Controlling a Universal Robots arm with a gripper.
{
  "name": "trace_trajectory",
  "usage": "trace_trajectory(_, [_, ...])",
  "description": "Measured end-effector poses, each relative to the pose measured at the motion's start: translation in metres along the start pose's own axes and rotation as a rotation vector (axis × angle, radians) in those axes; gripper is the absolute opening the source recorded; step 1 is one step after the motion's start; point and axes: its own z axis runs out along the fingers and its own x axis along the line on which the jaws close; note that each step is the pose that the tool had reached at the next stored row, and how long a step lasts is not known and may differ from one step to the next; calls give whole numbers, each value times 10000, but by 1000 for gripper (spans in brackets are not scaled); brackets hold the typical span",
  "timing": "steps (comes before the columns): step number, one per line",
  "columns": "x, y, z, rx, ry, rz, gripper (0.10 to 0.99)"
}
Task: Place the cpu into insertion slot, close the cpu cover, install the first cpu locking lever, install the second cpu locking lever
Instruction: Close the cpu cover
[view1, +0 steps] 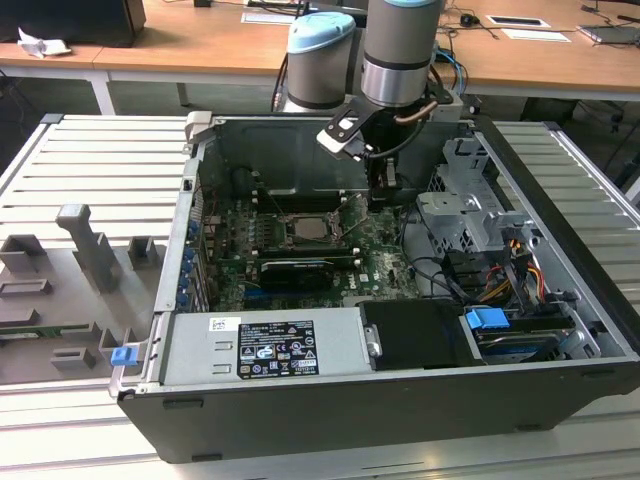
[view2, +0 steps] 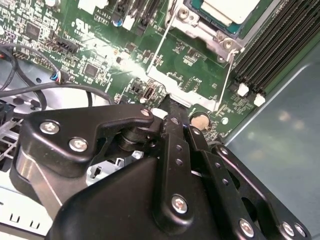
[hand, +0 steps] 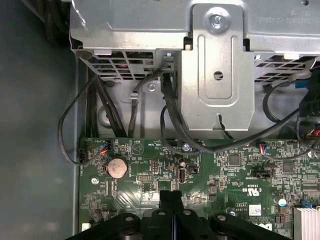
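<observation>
- We see the hand (hand: 172, 196) with its two black fingers pressed flat together along a thin seam. Nothing is held between them. We judge this suits pushing on something with a blunt tip better than gripping it.
- In the exterior view the hand (view1: 381, 195) hangs low inside the open computer case (view1: 300, 400), to the exterior view's right of the insertion slot (view1: 295, 232). The case lies on its side on the slatted worktop (view1: 90, 160), so the motherboard (hand: 240, 175) faces up to the arm.
- The cpu (view2: 231, 9) lies in the slot with its pale metal face up. The cpu cover (view2: 209, 31) is still open, so we judge the closing step not yet done.
- In the second wrist view the open cpu cover's two thin sides run from the socket's corners towards the hand. We cannot tell whether either locking lever is hooked under its catch.
- The fingertip sits just above the board near the open cpu cover's free edge and the coin battery (hand: 117, 167). We judge the hand is there to push the cpu cover closed, though we cannot see contact.
</observation>
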Motion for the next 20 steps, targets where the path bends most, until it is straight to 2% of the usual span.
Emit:
trace_trajectory(4, [0,-64,-3,0,0,0,106])
trace_trajectory(9, [1,-218,-12,0,0,0,106])
trace_trajectory(20, [2,-443,-23,-1,1,1,106])
